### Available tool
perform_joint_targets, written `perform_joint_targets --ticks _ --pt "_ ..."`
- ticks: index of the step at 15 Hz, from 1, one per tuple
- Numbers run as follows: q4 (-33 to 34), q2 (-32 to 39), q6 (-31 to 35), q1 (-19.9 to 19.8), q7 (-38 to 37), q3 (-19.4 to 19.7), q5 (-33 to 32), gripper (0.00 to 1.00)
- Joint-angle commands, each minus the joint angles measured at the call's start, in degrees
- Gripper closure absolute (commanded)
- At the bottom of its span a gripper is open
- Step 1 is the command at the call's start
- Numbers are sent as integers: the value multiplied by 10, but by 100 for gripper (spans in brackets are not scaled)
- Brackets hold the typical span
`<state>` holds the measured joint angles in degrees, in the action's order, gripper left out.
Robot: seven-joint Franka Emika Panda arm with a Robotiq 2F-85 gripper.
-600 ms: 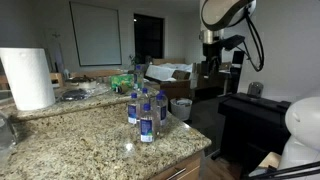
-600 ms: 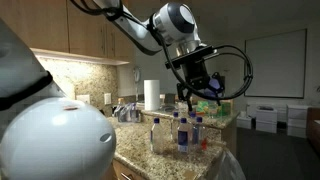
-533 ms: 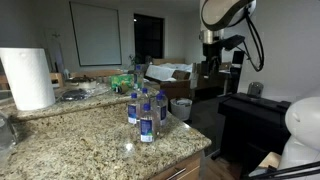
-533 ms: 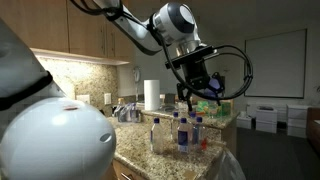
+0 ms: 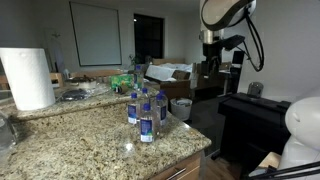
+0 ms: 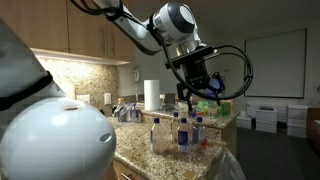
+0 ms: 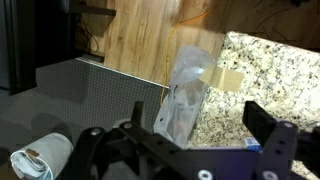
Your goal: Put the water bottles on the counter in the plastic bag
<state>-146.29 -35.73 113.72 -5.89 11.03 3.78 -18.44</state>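
Several small clear water bottles (image 5: 145, 108) with blue labels stand clustered on the speckled granite counter (image 5: 90, 140); they also show in an exterior view (image 6: 185, 131). My gripper (image 5: 212, 62) hangs high in the air beyond the counter's end, open and empty, up and to the side of the bottles (image 6: 199, 93). In the wrist view the gripper (image 7: 197, 122) has its jaws spread wide over the counter edge (image 7: 275, 70), with a blue bottle label (image 7: 252, 144) just showing. The whitish bucket-shaped basket stands on the floor past the counter and shows in the wrist view (image 7: 38, 160).
A clear plastic bag (image 7: 185, 92) hangs at the counter's edge. A big white paper towel roll (image 5: 28, 78) stands on the counter at the left. Black piano-like furniture (image 5: 255, 115) stands nearby. Below lie a wood floor (image 7: 135, 35) and a grey mat (image 7: 90, 85).
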Motion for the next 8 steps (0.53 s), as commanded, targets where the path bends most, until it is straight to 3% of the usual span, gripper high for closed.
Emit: perform_joint_targets --ticks 1,8 --pt "1 0 -2 6 -2 5 -3 0" --pt "2 4 -1 7 -11 1 1 0"
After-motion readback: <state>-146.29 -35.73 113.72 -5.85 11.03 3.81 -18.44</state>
